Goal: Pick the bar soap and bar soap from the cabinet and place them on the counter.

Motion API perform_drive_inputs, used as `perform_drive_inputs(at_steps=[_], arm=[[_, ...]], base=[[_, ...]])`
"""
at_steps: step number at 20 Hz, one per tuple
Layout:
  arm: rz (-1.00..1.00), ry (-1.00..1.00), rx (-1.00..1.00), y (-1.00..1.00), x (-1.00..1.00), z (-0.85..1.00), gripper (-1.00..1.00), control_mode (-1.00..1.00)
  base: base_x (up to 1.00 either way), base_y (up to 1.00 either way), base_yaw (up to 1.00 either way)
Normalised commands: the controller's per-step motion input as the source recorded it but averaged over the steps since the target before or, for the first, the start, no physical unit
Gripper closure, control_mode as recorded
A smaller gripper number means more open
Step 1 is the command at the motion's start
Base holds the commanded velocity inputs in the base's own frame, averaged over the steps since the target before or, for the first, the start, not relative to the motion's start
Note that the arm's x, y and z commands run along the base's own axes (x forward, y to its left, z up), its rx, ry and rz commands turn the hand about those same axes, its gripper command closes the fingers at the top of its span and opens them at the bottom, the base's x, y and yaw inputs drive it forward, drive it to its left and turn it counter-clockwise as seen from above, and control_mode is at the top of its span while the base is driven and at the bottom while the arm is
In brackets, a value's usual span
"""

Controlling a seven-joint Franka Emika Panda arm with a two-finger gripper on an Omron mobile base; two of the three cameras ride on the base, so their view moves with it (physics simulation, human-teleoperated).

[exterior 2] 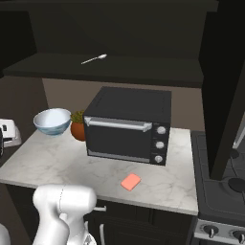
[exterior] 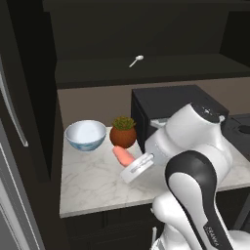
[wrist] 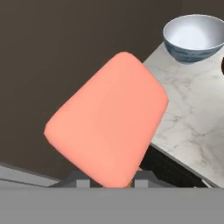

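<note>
Hand view shows 1 salmon-pink bar soap point(wrist: 107, 120) clamped at its lower end in the gripper point(wrist: 110, 183), the jaws closed on it and the bar standing up from them and tilted. Behind it lie the marble bench point(wrist: 192, 122) and a white bowl with a blue-grey outside point(wrist: 196, 37).

From the left base view, the held bar soap point(exterior: 122, 156) hangs just above the bench point(exterior: 93, 185), sticking out from the white hand in front of a terracotta pot with a small green plant point(exterior: 122, 132). The bowl point(exterior: 85, 135) stands to the left of the pot, on the bench. A black toaster oven point(exterior: 171, 105) sits to the right, partly hidden by the arm. Above, the dark cabinet point(exterior: 146, 68) stands open, and a small silver spoon point(exterior: 136, 60) lies on its shelf.

From the right base view, a second bar soap point(exterior 2: 130, 182) lies flat on the bench point(exterior 2: 57, 162), in front of the toaster oven point(exterior 2: 129, 124) and near the front edge. The bowl point(exterior 2: 52, 120) and the plant pot point(exterior 2: 78, 127) stand to the oven's left, and the spoon point(exterior 2: 94, 59) rests on the cabinet shelf point(exterior 2: 143, 69).
</note>
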Motion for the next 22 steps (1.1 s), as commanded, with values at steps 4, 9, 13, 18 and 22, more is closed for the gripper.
perform_drive_inputs(at_steps=[4, 9, 13, 18, 22], arm=[[0.0, 0.0, -0.08, 0.0, 0.14, -0.14, 1.0, -1.0], [0.0, 0.0, -0.06, 0.0, 0.2, -0.15, 1.0, -1.0], [0.0, 0.0, -0.04, 0.0, 0.31, -0.22, 1.0, -1.0], [0.0, 0.0, -0.04, 0.0, 0.31, -0.29, 1.0, -1.0], [0.0, 0.0, -0.02, 0.0, 0.37, -0.36, 1.0, -1.0]], base=[[0.0, 0.0, 0.0], [0.0, 0.0, 0.0], [0.0, 0.0, 0.0], [0.0, 0.0, 0.0], [0.0, 0.0, 0.0]])
